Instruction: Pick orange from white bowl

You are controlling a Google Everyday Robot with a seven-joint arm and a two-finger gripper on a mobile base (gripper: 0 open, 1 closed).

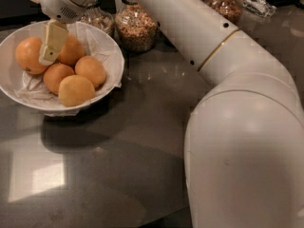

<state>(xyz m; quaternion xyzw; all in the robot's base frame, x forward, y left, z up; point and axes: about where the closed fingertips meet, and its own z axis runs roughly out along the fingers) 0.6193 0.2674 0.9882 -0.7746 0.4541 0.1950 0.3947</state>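
Observation:
The white bowl [113,56], lined with crumpled white paper, stands at the left of the dark table. It holds several fruits. The orange [27,55], the largest and deepest in colour, lies at the bowl's left side. A paler yellow-orange fruit [76,90] lies at the front, with smaller oranges [90,69] between. My gripper [49,55] hangs over the bowl, just right of the orange and in front of a rear orange [72,50]. It is still above the orange, not touching it.
Glass jars of grain [137,26] stand just behind the bowl, with another jar [222,4] at the back right. My large white arm [223,75] crosses the right half of the view. Dark table surface [118,165] lies in front.

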